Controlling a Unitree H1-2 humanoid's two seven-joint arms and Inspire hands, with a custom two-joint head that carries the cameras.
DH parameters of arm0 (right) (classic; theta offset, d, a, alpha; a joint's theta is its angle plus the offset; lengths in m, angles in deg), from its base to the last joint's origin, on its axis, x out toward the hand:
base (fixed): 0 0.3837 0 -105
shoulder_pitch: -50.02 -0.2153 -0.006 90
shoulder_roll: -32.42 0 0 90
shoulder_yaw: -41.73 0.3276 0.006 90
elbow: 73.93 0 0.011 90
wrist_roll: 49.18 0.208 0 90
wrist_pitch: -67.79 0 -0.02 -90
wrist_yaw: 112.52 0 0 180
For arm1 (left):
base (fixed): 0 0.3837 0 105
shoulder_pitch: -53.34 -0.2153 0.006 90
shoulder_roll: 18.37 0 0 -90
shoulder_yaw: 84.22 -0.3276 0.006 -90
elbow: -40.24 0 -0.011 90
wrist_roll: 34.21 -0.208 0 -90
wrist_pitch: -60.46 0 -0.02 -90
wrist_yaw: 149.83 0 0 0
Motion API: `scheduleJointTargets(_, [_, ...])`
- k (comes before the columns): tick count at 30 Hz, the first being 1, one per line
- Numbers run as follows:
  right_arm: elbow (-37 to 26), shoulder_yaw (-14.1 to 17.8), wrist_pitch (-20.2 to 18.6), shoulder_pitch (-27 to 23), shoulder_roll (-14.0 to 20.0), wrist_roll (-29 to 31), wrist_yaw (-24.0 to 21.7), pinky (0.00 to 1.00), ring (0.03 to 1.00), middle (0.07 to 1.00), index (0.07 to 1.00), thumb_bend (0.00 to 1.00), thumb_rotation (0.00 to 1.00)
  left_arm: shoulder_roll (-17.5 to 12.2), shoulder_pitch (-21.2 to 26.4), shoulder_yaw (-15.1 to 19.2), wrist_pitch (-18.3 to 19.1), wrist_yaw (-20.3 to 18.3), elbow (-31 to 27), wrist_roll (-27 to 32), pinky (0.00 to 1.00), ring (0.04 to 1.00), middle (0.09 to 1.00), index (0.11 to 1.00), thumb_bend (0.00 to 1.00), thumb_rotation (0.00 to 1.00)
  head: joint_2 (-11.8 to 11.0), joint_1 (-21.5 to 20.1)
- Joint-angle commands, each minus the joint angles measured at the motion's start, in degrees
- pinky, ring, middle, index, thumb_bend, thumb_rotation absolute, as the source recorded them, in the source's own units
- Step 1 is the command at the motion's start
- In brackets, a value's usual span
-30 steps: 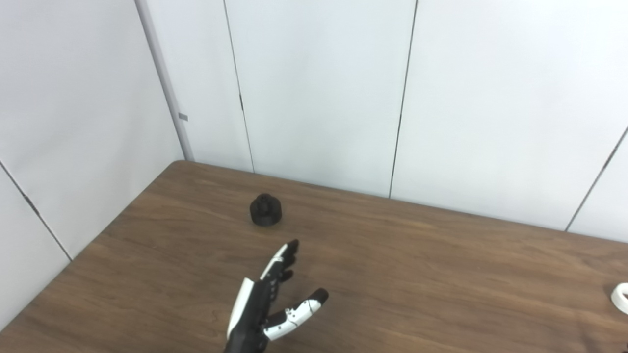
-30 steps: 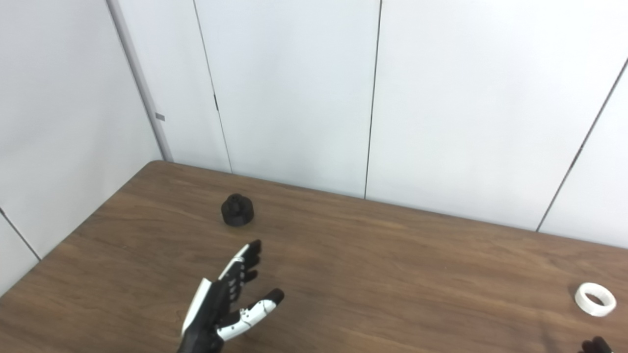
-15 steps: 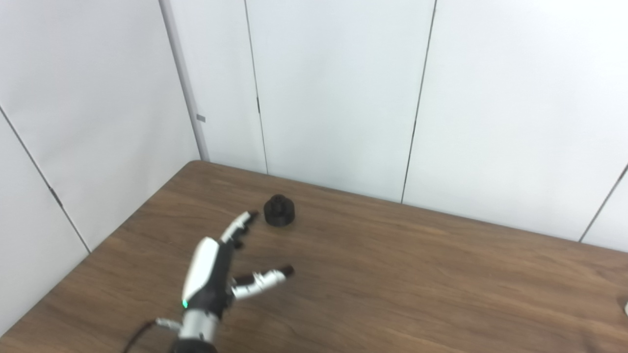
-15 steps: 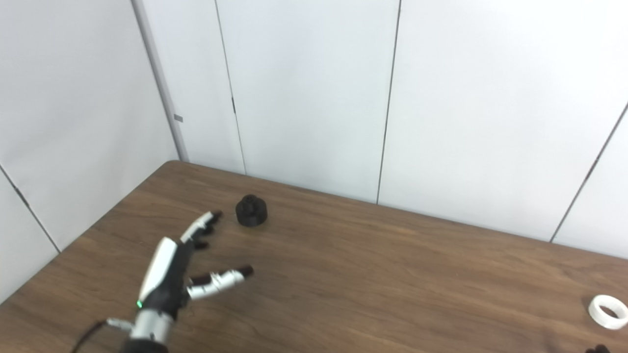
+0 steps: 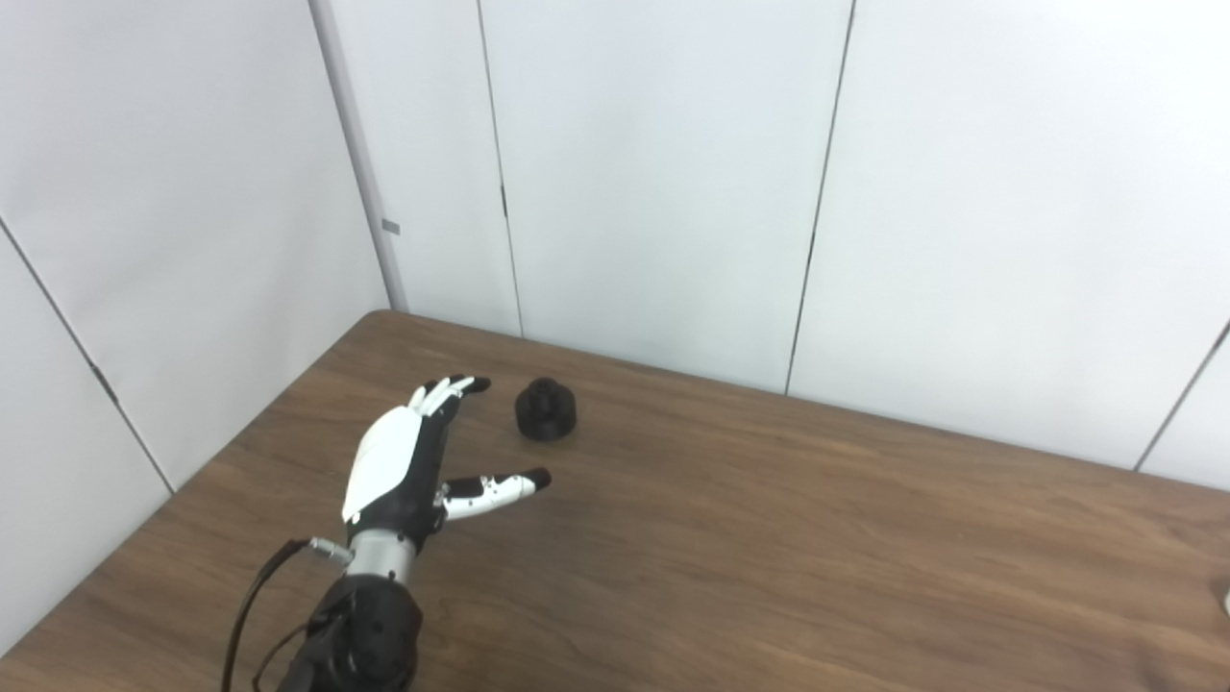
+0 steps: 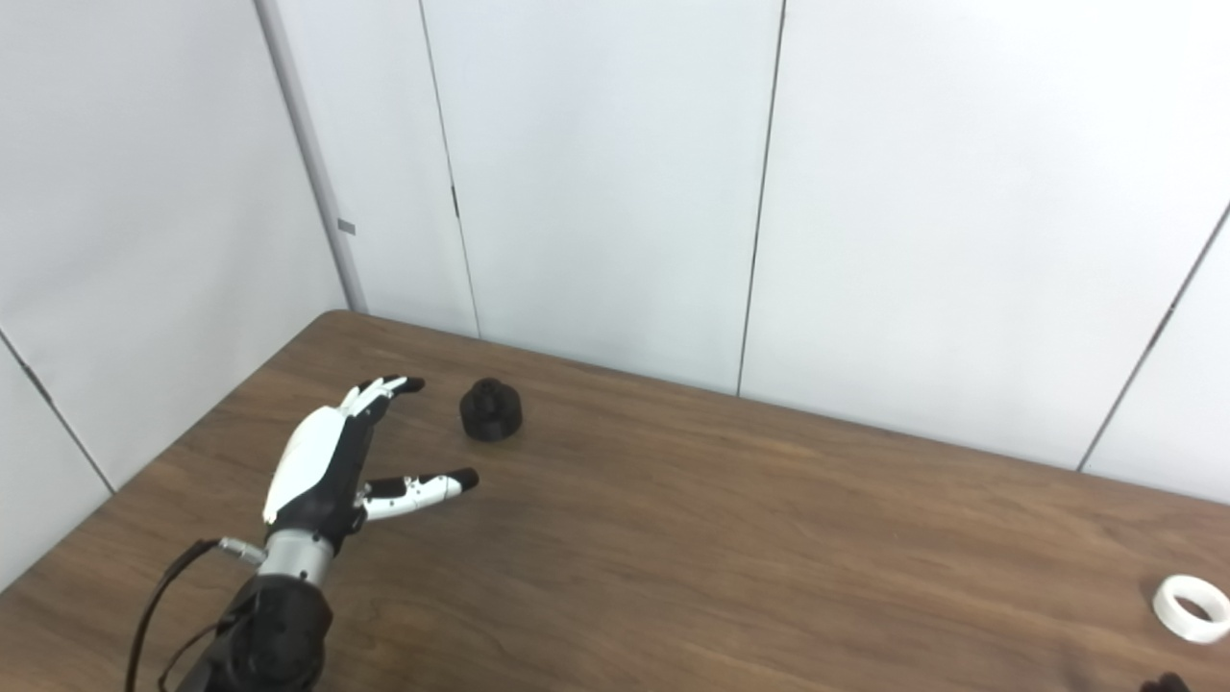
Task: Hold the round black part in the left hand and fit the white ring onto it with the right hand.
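Note:
The round black part (image 5: 546, 410) stands on the brown table (image 5: 769, 538) near its far left corner. My left hand (image 5: 413, 461) is open and empty, fingers stretched forward and thumb out to the right. It hovers just left of and a little nearer than the black part, not touching it. The white ring (image 6: 1192, 608) lies flat at the table's right side. Only a dark tip of my right hand (image 6: 1168, 683) shows at the bottom right corner, just below the ring; its fingers are hidden.
White panel walls (image 5: 653, 192) close the table's far and left sides. The table's left edge (image 5: 192, 481) runs close beside my left arm.
My left hand has moved forward and to the left, ending beside the black part with more of the forearm in view. The camera swung left early on. The black part and ring stayed put.

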Motion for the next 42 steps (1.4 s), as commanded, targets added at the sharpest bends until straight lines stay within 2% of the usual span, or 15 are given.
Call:
scheduleJointTargets(1, [-0.09, -0.38, 1.78, 0.69, -0.78, -0.1, 0.29, 1.0, 1.0, 0.998, 1.0, 0.52, 1.0, -1.97, 3.84, -0.51, -0.22, 1.15, 1.38, -1.71, 1.0, 1.0, 0.946, 0.847, 0.94, 0.37, 0.28, -0.41])
scheduleJointTargets(6, [-0.57, -0.37, 1.97, 0.91, -1.02, 0.45, 0.18, 1.0, 1.0, 1.0, 1.0, 0.51, 1.0, -3.69, 8.54, -1.92, -0.01, 1.51, 8.92, -2.71, 1.0, 1.0, 0.946, 0.846, 0.95, 0.39, 0.61, -1.01])
scheduleJointTargets(11, [-0.53, -0.5, 2.31, 1.01, -1.33, -0.13, 0.35, 1.0, 1.0, 0.996, 1.0, 0.52, 1.0, -4.81, 13.39, -3.46, -0.03, 2.81, 17.2, -3.67, 1.0, 0.99, 0.936, 0.834, 0.94, 0.37, 0.71, -1.81])
scheduleJointTargets(21, [-1.93, -0.63, 1.75, 1.57, -1.76, -0.97, 0.49, 1.0, 1.0, 0.987, 1.0, 0.51, 1.0, -5.91, 19.95, -5.49, 0.94, 4.36, 29.24, -2.96, 1.0, 0.99, 0.942, 0.838, 0.95, 0.38, 0.87, -3.09])
scheduleJointTargets(26, [-2.68, -0.66, 0.8, 1.85, -1.8, -1.34, 0.74, 1.0, 1.0, 0.987, 1.0, 0.53, 1.0, -6.51, 21.84, -6.17, 0.98, 5.17, 33.31, -2.23, 1.0, 0.992, 0.945, 0.842, 0.95, 0.37, 0.91, -3.44])
scheduleJointTargets(30, [-2.85, -0.66, 1.02, 2.1, -1.94, -1.77, 0.89, 1.0, 1.0, 0.979, 1.0, 0.54, 1.0, -7.54, 23.58, -7.08, 1.65, 4.35, 36.25, -1.9, 1.0, 0.997, 0.951, 0.846, 0.96, 0.36, 0.88, -3.63])
scheduleJointTargets(42, [-2.44, -0.71, 2.16, 2.24, -2.19, -1.92, 0.79, 1.0, 1.0, 0.981, 1.0, 0.52, 1.0, -9.13, 27.36, -9.86, 2.6, 3.07, 41.22, 0.25, 1.0, 1.0, 0.948, 0.843, 0.98, 0.36, 0.83, -4.26])
